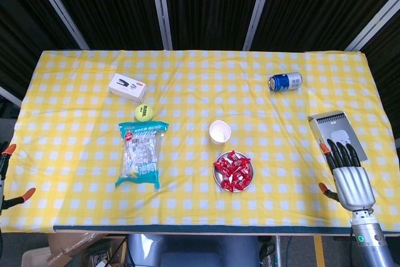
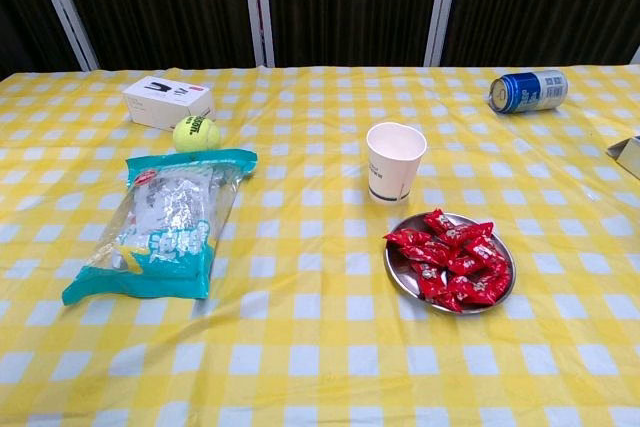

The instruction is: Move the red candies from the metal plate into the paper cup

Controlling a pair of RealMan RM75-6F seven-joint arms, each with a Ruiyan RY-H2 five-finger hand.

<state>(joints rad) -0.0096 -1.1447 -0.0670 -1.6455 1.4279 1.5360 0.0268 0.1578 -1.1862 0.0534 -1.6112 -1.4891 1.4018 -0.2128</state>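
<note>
The right hand (image 1: 347,176) hovered at the lower right of the head view, fingers extended and apart, grasping nothing. The left hand (image 1: 5,176) showed only as orange-tipped parts at the left edge; it was open. The red candies (image 1: 233,171) lay piled on the metal plate (image 2: 397,270) at lower centre, none yet moved. The paper cup (image 1: 220,132) stood upright just above the plate, mouth open. Judged step: initial approach. The next move would require a leftward reach and a pinch on one wrapper.
</note>
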